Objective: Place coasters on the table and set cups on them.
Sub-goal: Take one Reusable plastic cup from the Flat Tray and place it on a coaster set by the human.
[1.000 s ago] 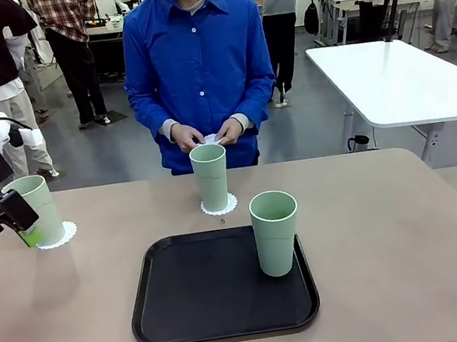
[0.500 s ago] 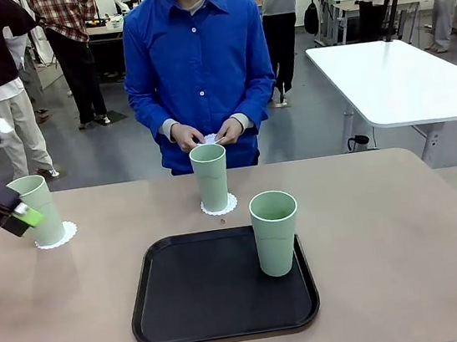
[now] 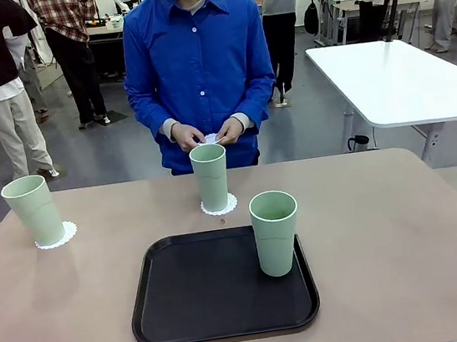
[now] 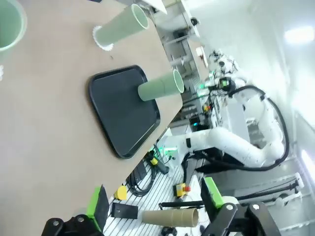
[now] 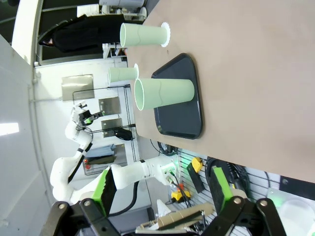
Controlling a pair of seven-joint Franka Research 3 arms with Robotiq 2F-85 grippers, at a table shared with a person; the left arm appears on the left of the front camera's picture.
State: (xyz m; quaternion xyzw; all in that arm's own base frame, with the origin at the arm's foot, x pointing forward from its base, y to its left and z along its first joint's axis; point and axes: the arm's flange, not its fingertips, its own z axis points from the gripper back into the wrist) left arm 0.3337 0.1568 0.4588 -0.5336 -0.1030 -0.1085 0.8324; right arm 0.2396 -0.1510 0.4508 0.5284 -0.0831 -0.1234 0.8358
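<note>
- Mint-green plastic, the left cup (image 3: 33, 209) stands upright on the left coaster (image 3: 66, 234), near the left edge of the table (image 3: 405, 232).
- The middle cup (image 3: 210, 176) stands upright on the middle coaster (image 3: 231, 205), at the table's far side, right in front of the person (image 3: 197, 57).
- The tray cup (image 3: 275, 232) stands upright in the black tray (image 3: 211, 295), close to its right rim.
- The tray lies flat on the near middle of the table, just this side of the middle coaster and not touching it.
- The person's hands (image 3: 228, 130) are held together at the waist, behind the middle cup's rim, pinching a third coaster (image 3: 210, 139).
- Left gripper (image 4: 155, 206): the green pads (image 4: 98, 206) stand wide apart with nothing between them. It hangs off the table's edge, well apart from the tray and every cup.
- Right gripper (image 5: 162, 189): the jaws are likewise spread and empty. It is clear of the table, far from the tray cup and the middle cup.
- A white table (image 3: 402, 81) stands beyond the far right corner.
</note>
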